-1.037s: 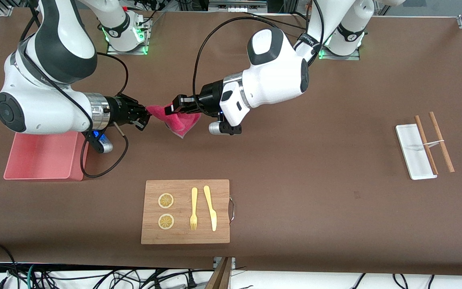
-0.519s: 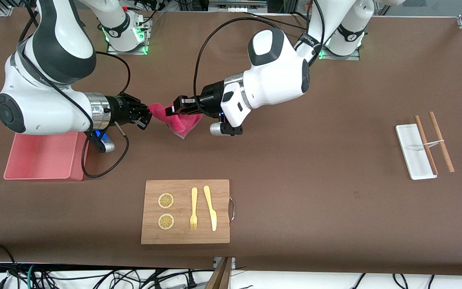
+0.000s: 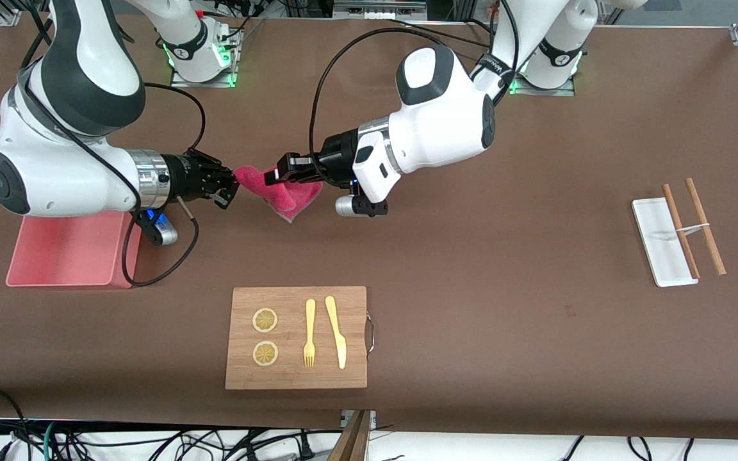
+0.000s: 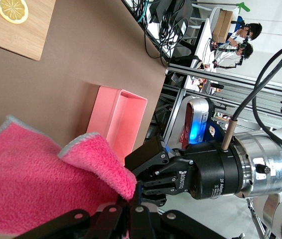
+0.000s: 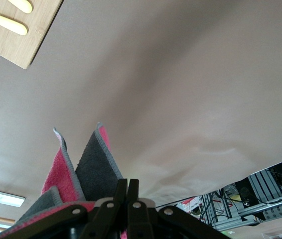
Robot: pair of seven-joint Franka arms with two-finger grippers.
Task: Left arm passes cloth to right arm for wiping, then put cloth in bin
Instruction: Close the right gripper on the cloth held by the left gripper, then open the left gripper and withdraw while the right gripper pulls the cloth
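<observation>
Magenta fuzzy cloth (image 3: 282, 192) hangs over the brown tabletop (image 3: 471, 269), both my claws clamped shut on it: left claw (image 3: 279, 174), right claw (image 3: 233, 184).

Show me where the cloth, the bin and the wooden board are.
cloth (image 3: 279, 194), front view, on its hanging fold.
bin (image 3: 65, 251), front view, on its bare floor.
wooden board (image 3: 295, 374), front view, on its bare edge.

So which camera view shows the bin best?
The front view: the pink bin's front part shows at the right arm's end of the table, its back edge covered by the right arm. The left wrist view shows one end of it, past the cloth. The right wrist view does not show it.
</observation>
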